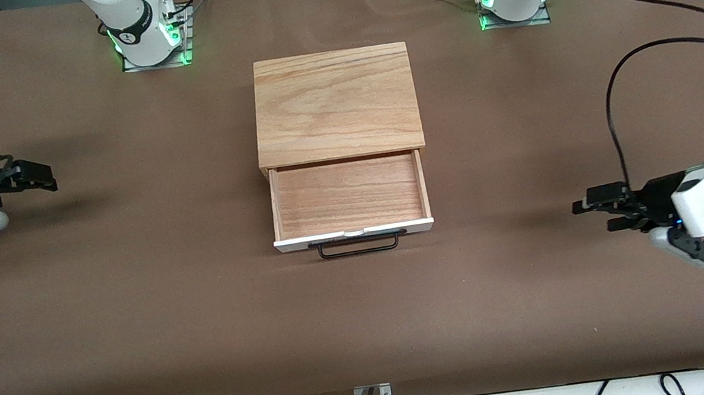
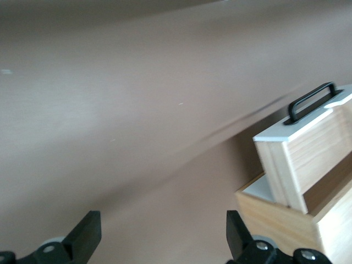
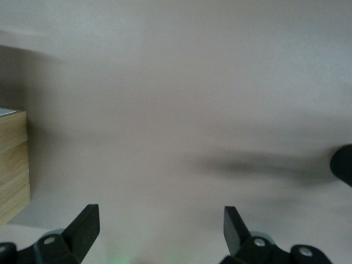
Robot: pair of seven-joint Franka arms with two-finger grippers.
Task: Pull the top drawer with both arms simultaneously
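Black bar handle fronts the top drawer, which sits pulled out of the oak cabinet mid-table, nothing touching it. Left gripper hangs over bare brown table at the left arm's end, fingers spread wide. Right gripper hangs over the right arm's end, also wide and holding nothing.

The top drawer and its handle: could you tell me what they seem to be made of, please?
The top drawer looks like wood: its bottom and sides show reddish grain lines with a matte finish. Its front panel is smooth and white, probably painted or laminated. The handle is a thin black bar, likely metal, though coated plastic cannot be ruled out.
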